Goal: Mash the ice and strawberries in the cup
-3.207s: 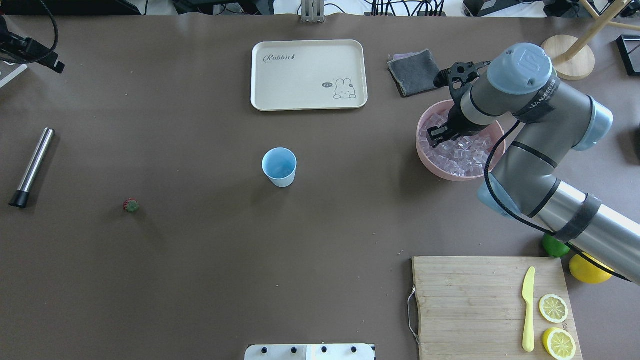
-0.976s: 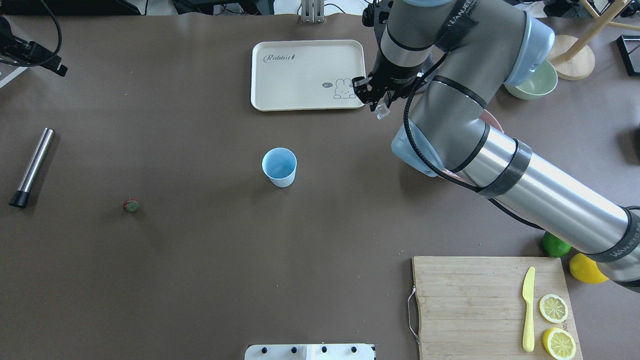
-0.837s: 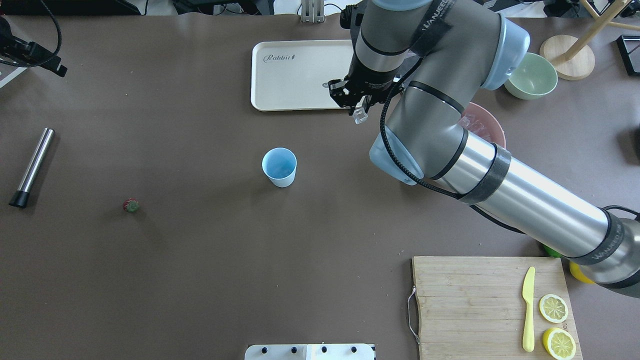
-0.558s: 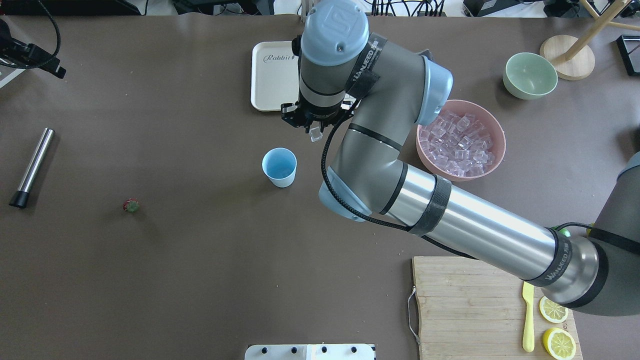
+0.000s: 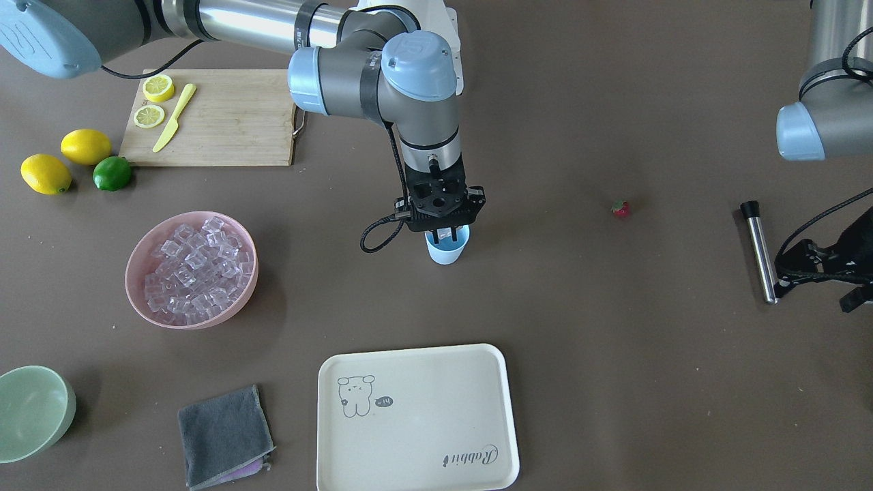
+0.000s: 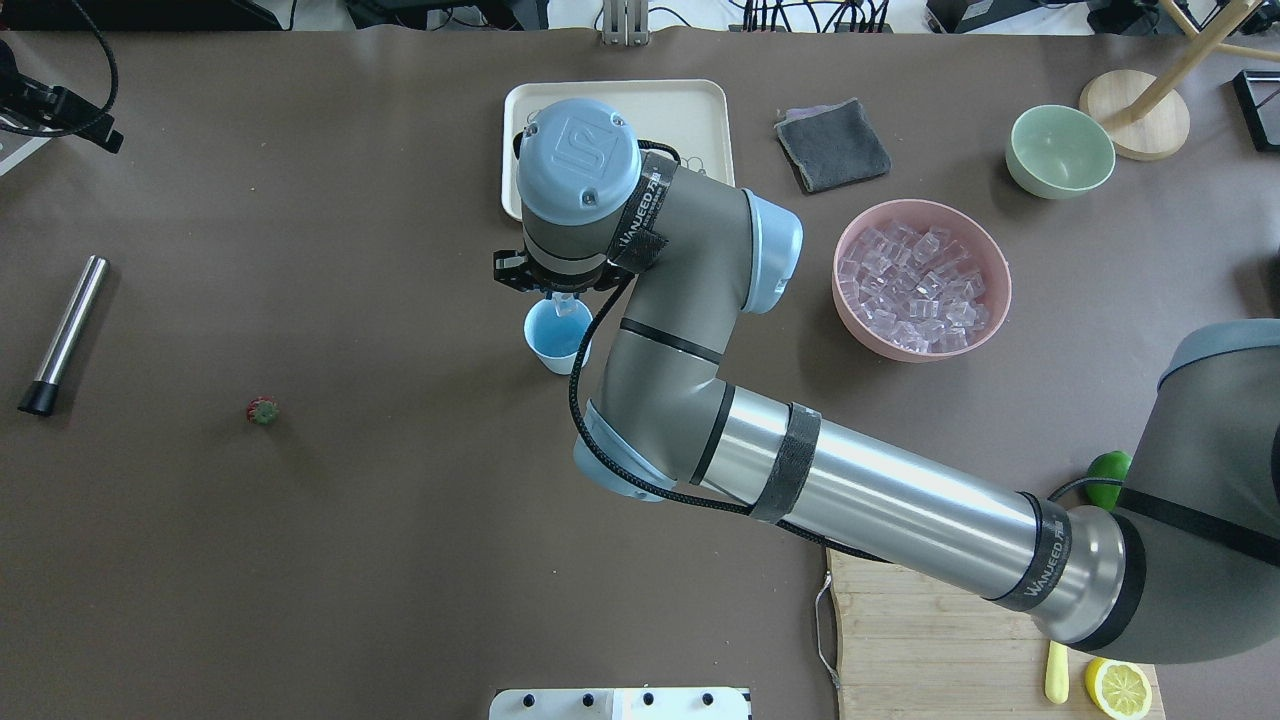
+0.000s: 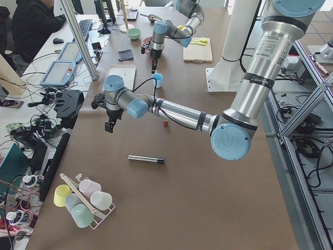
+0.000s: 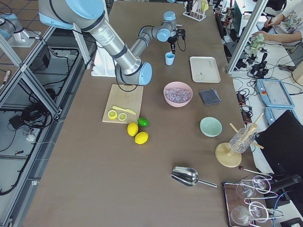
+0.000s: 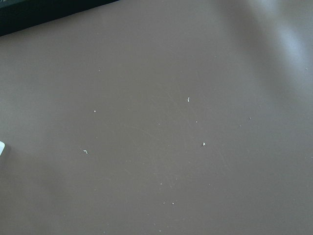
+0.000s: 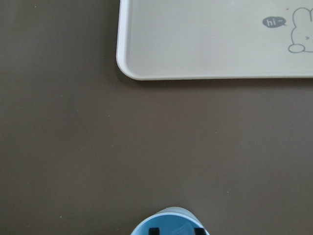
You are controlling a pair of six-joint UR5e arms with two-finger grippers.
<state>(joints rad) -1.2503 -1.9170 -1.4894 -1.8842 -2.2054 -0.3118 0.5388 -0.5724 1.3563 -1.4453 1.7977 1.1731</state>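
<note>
You've got "Rabbit" and a "hi" bubble on the cream tray (image 5: 423, 409); the right arm's strap (image 6: 637, 218) reads "WANJEED".

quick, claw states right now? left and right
Left claw: wide open, holding nothing.
Right claw: closed on an ice cube, over the cup.

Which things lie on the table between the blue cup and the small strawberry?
Nothing lies there: the table between the cup and the strawberry is bare. The overhead view shows this, and the front-facing view agrees.
</note>
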